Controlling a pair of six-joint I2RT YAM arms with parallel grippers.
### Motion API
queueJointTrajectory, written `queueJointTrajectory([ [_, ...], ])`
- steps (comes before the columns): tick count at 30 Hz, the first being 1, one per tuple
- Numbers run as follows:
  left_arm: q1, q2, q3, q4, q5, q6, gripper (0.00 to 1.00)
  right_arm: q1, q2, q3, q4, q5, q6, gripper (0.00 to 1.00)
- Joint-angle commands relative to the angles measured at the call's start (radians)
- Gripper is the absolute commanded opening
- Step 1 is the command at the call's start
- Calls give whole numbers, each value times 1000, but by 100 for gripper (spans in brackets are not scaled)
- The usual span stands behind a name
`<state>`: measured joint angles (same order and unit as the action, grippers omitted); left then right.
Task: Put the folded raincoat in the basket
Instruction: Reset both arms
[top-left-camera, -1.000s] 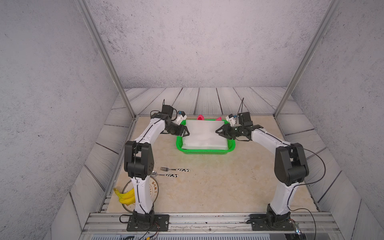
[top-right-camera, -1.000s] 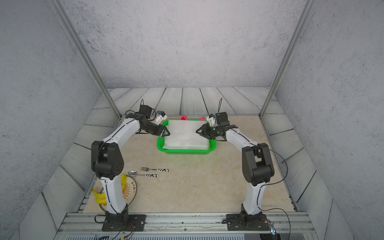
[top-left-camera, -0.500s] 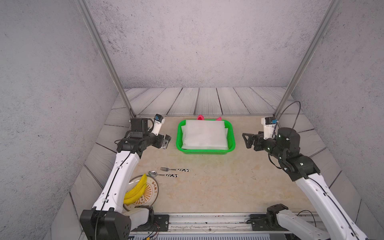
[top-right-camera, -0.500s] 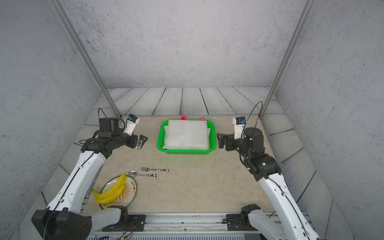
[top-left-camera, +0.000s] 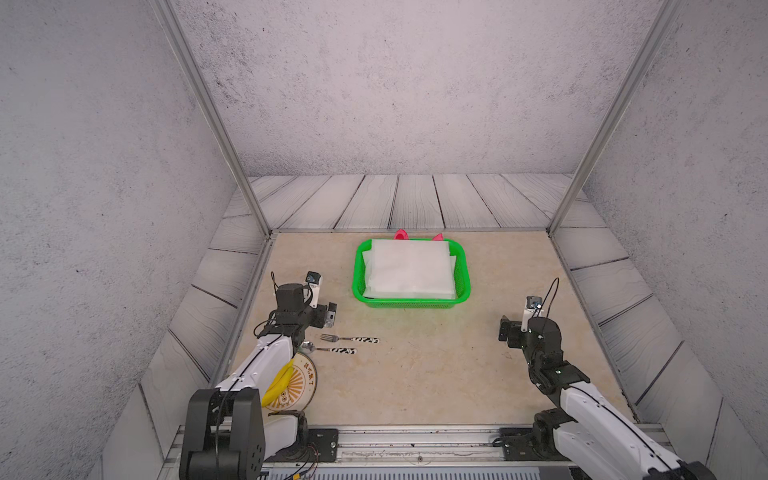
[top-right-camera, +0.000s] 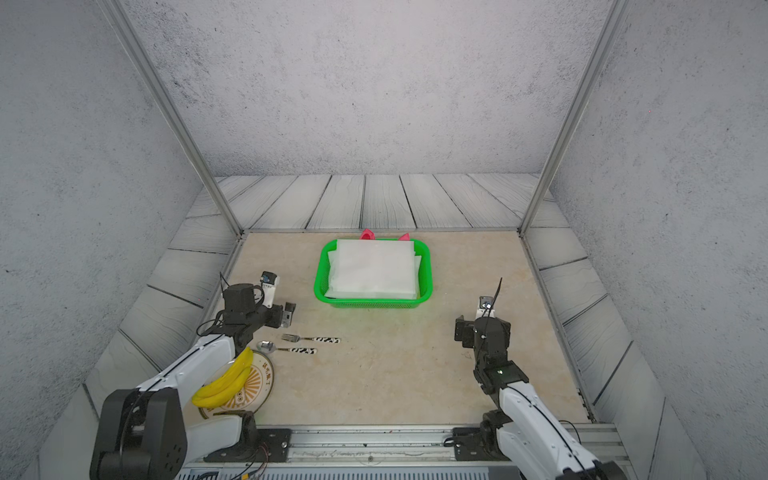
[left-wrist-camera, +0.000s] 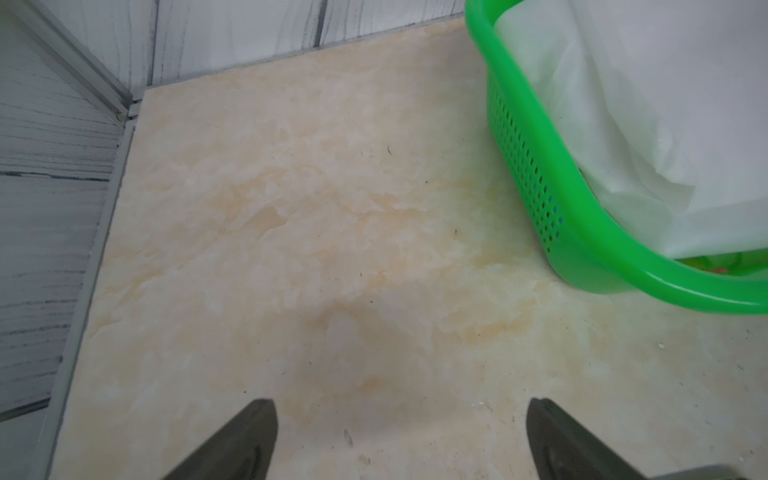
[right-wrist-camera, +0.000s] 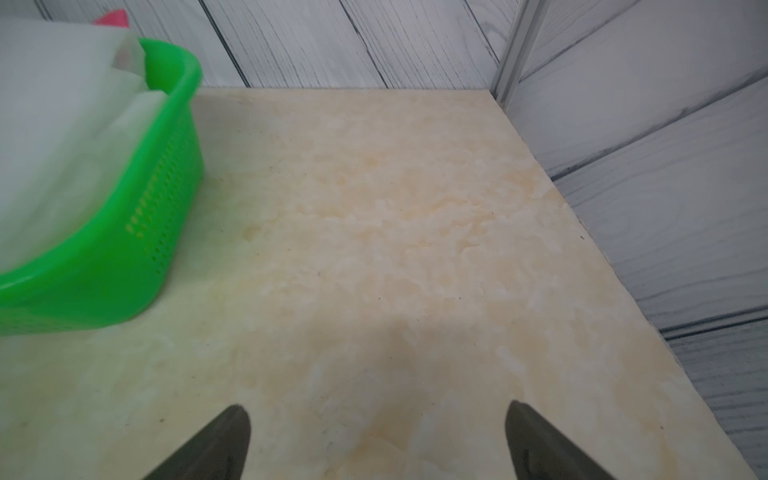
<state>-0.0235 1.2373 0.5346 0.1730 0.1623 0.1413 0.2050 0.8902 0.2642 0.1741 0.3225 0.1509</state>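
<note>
The placing step is looking finished. In both top views the folded raincoat (top-left-camera: 409, 270), a pale, translucent white bundle, is lying inside the green mesh basket (top-left-camera: 411, 304) at the 12 o'clock end of the beige tabletop (top-left-camera: 415, 374). It is filling nearly the whole tray, and none of it is hanging over the rim. Two small pink tips (top-left-camera: 401, 235) are showing at the basket's 12 o'clock rim; I cannot tell what they belong to.

The left gripper (top-left-camera: 331, 312) is hovering at about 8 o'clock of the basket, well apart from it. Its jaws are standing spread wide and gripping nothing, and its wrist view is showing only bare tabletop between the two dark fingertips. The right gripper (top-left-camera: 505, 330) is hovering at about 4 o'clock of the basket, likewise gaping and empty.

A fork (top-left-camera: 349, 338) and a spoon (top-left-camera: 328, 349) are lying at 5 o'clock of the left gripper, close by it. A plate (top-left-camera: 305, 382) with bananas (top-left-camera: 280, 384) is sitting beyond them at 7 o'clock.

Judging from this, nothing is left to carry. The next move is calling only for both arms to settle clear of the basket, with the left arm keeping off the cutlery beside it.
</note>
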Motion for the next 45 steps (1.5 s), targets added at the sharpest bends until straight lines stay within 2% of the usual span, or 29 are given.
queueJointTrajectory([
  [1,6,42,-74,366,-36,-38,100,-41,143,15,303,-7,-17,100],
  [4,5,115,-85,436,-39,-49,100,-68,309,23,486,-16,-24,100],
  [9,12,227,-101,577,-46,-75,100,-101,465,167,426,-92,-108,100],
  [12,27,317,-127,732,-75,-112,100,-138,556,166,533,-144,-122,100],
  [13,28,315,-125,726,-75,-111,99,-165,611,155,598,-187,-109,100],
  [14,27,295,-109,665,-75,-108,99,-181,678,132,742,-196,-93,100],
  [15,28,277,-95,604,-69,-103,100,-189,695,117,788,-212,-96,100],
  [17,29,299,-111,673,-69,-108,100,-188,616,161,568,-233,-107,100],
  [19,27,282,-97,613,-68,-102,100,-188,671,126,732,-270,-128,100],
  [20,27,289,-101,635,-69,-104,100,-188,675,124,740,-272,-130,100],
  [23,27,284,-100,623,-71,-103,100,-187,632,191,538,-266,-116,100],
  [25,27,285,-101,625,-71,-103,99,-191,652,177,601,-279,-116,100],
  [27,27,286,-101,632,-72,-103,100,-192,635,205,511,-272,-118,100],
  [29,27,284,-101,629,-72,-103,100,-191,644,192,559,-272,-119,100],
  [45,28,284,-101,625,-70,-105,100,-191,638,202,525,-269,-117,100],
])
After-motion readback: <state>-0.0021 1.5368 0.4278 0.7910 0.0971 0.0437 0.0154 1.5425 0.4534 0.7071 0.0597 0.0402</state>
